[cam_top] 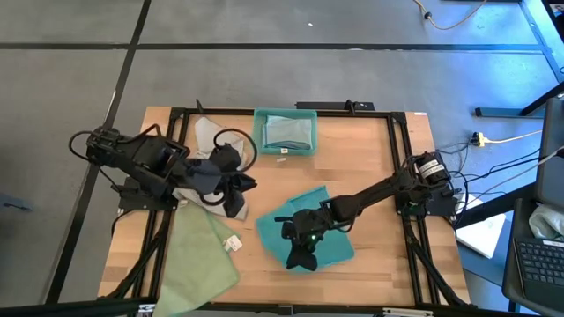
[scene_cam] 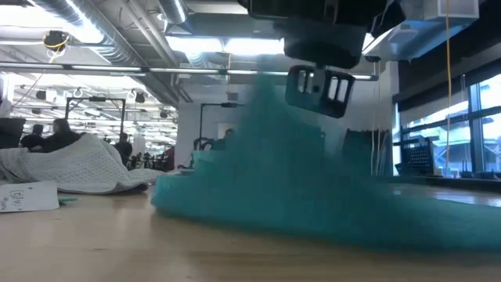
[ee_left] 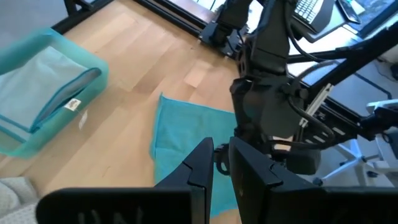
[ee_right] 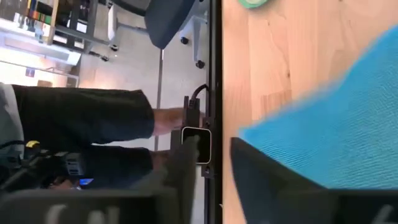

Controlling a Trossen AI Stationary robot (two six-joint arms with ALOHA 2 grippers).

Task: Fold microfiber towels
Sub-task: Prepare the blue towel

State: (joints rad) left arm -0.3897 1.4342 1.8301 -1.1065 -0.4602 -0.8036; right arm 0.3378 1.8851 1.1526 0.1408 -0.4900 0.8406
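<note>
Working on the teal towel (cam_top: 308,201), lying rumpled near the middle of the table (cam_top: 370,158), partly doubled over and not yet a neat square. Judging the step as a fold in progress, with the cloth just being let go or re-gripped. Hovering right over that towel with the right gripper (cam_top: 298,255), fingers standing apart and nothing caught between them in the right wrist view, the teal edge lying just beside one finger.

Calling next, probably, for taking a free edge or corner, carrying it across to meet the opposite side, and pressing it flat; risking a crooked fold if only one layer is pinched.

Waiting at the table's left side with the left gripper (cam_top: 235,198), over the heap of cloth there; not managing to tell whether it is clamped on anything.

Holding one folded pale blue-green towel (cam_top: 286,130) inside the teal bin (cam_top: 259,132) at the far edge. Lying outside it, unfolded: a grey towel (cam_top: 207,134) and a pale green towel (cam_top: 204,255).
</note>
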